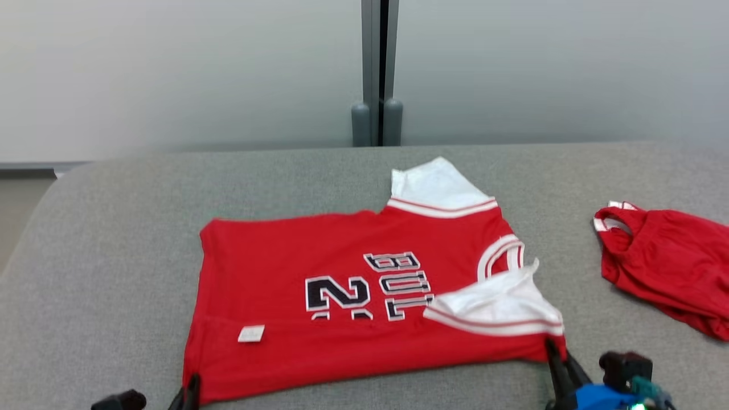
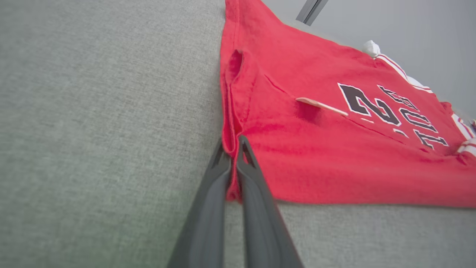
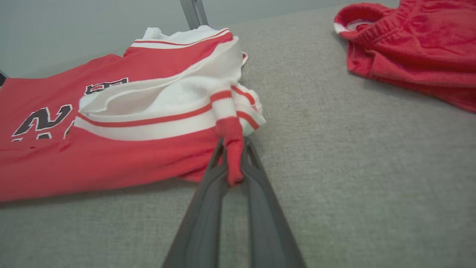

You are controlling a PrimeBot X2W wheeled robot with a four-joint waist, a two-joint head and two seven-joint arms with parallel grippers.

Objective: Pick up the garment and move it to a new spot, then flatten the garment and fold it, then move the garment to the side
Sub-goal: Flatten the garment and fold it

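Observation:
The garment (image 1: 342, 302) is a red jersey with white sleeves and black-and-white lettering. It lies on the grey table (image 1: 114, 239) with its near side folded over the front, neck to the right. My left gripper (image 1: 191, 387) is shut on its near left hem corner; the left wrist view shows red cloth (image 2: 232, 163) pinched between the dark fingers (image 2: 208, 208). My right gripper (image 1: 553, 350) is shut on the near right corner by the white sleeve (image 1: 501, 310); in the right wrist view a red fold (image 3: 233, 156) sits between its fingers (image 3: 208, 208).
Red shorts (image 1: 666, 262) lie crumpled at the table's right side, also in the right wrist view (image 3: 409, 48). A grey post (image 1: 377, 74) stands behind the table against a pale wall. A small white label (image 1: 251, 333) shows on the jersey.

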